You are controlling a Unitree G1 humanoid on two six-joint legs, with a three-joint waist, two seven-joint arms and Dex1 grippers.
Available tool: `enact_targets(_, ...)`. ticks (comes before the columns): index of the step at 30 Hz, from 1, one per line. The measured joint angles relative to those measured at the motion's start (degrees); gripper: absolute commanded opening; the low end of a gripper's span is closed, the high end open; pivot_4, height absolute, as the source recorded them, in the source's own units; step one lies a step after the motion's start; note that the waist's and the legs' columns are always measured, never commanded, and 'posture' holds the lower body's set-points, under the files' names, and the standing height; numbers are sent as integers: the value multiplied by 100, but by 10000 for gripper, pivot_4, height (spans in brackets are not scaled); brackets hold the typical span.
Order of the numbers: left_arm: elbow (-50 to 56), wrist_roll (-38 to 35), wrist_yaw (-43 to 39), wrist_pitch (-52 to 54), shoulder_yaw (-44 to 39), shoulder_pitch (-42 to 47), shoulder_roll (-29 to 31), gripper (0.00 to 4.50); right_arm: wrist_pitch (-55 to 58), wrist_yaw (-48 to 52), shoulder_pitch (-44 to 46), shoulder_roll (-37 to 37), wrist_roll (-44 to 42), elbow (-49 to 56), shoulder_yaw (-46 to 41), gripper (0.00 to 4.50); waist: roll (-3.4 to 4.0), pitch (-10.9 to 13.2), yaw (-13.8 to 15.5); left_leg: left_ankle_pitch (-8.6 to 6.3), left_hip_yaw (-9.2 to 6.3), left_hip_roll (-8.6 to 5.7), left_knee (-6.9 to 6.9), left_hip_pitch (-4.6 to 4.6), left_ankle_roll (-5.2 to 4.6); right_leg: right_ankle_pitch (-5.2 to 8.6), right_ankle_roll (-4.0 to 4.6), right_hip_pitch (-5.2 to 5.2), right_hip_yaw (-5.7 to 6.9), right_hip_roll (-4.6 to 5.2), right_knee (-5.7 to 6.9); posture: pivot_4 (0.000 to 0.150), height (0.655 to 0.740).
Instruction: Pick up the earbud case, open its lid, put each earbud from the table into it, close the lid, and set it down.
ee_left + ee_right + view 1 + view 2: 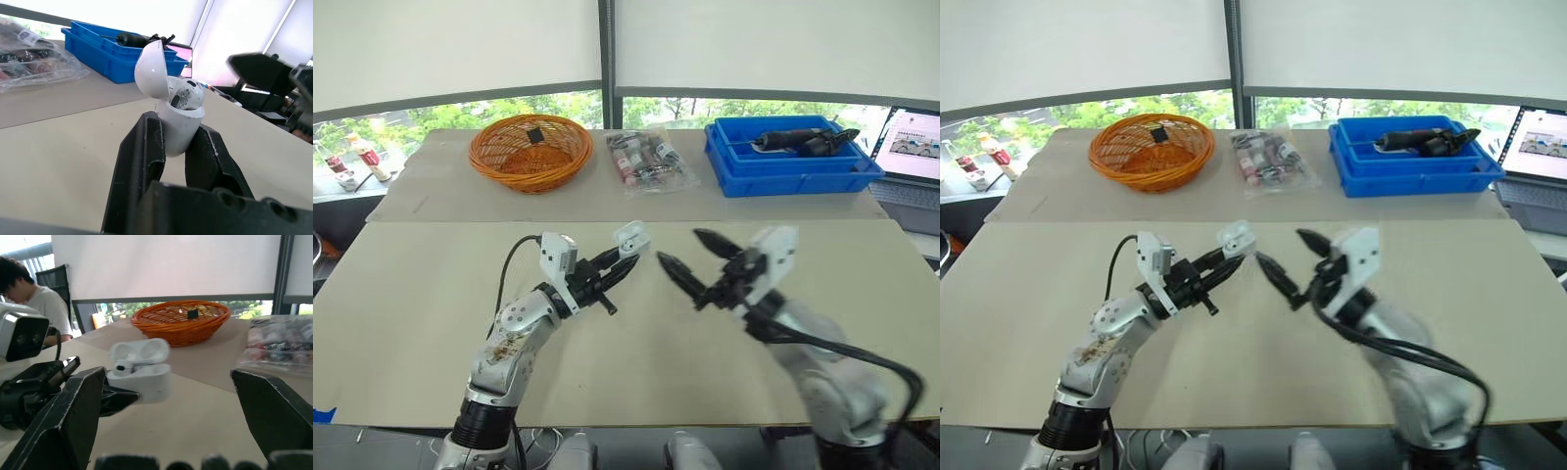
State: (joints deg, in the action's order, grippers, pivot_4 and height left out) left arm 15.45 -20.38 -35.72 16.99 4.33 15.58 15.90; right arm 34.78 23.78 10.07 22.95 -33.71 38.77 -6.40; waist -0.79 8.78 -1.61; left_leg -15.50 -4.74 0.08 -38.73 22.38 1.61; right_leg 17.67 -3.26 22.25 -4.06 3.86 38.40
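Note:
My left gripper (625, 257) is shut on the white earbud case (631, 236), held up above the middle of the table. The case (173, 122) has its lid swung open, and an earbud (187, 94) sits in its body. In the right wrist view the open case (139, 367) shows one earbud (122, 366) in a socket. My right gripper (688, 257) is open and holds nothing, its fingertips a short way to the right of the case and apart from it.
At the back of the table stand an orange wicker basket (530, 150), a clear bag of small items (649, 160) and a blue bin (789, 157) holding a tool. A laptop (915, 157) sits at the far right. A person (27, 298) sits beyond the table.

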Motion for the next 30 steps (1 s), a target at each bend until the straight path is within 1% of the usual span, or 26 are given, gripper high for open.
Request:
enact_targets(1, -15, 1, -14, -40, 5, 0, 0, 5641, 115, 162, -117, 376, -182, 71, -297, 45000, 0, 0, 12, 0, 0, 0, 0, 1, -1, 0, 0, -1, 1, 0, -1, 1500, 7400)
enact_targets(3, -28, 5, -42, -89, 1, -21, 34, 5641, 260, 358, -366, 837, -301, 67, -636, 45000, 0, 0, 50, -1, 2, 0, 0, 1, -2, 0, 0, -3, 0, -1, -8, 1500, 7400)
enact_targets(5, -90, 32, -99, -202, 12, -41, 78, 5641, 318, 573, -831, 1348, -262, -55, -1046, 45000, 0, 0, 83, -1, 6, -2, 0, 2, -3, 0, 0, -7, 0, 2, -17, 1500, 7400)
enact_targets(6, -121, 59, -122, -230, 18, -56, 100, 5641, 326, 649, -1080, 1548, -145, -181, -1200, 45000, 0, 0, 87, -1, 8, -2, -2, 1, -3, 0, 0, -11, -1, 3, -21, 1500, 7400)
enact_targets(8, -152, 81, -142, -268, 35, -68, 105, 5641, 302, 745, -1355, 1674, -42, -356, -1337, 45000, 0, 0, 87, -1, 10, -2, -3, 1, -3, 0, 0, -11, -2, 3, -21, 1500, 7400)
enact_targets(11, -174, 85, -165, -338, 36, -74, 114, 5641, 127, 858, -1621, 1758, 269, -692, -1380, 45000, 0, 0, 81, -1, 12, -2, -2, 0, -3, 0, 0, -11, -4, 2, -20, 1500, 7400)
enact_targets(15, -188, 106, -200, -362, 36, -78, 154, 5641, -185, 895, -1641, 1815, 736, -1140, -1202, 45000, 0, 0, 76, -1, 11, -1, -2, -1, -3, 0, 0, -11, -4, 1, -20, 1500, 7400)
enact_targets(22, -182, 114, -203, -378, 36, -111, 200, 5641, -549, 951, -1097, 1631, 1320, -2122, -420, 45000, 0, 0, 84, -1, 12, -2, -3, 0, -2, 0, 0, -11, -3, 3, -21, 1500, 7400)
enact_targets(30, -129, 113, -199, -369, 39, -215, 248, 5641, -1104, 1066, -560, 1449, 1690, -3488, -296, 45000, 0, 0, 94, -1, 12, -6, -4, -1, -2, 0, 0, -11, -2, 9, -19, 1500, 7400)
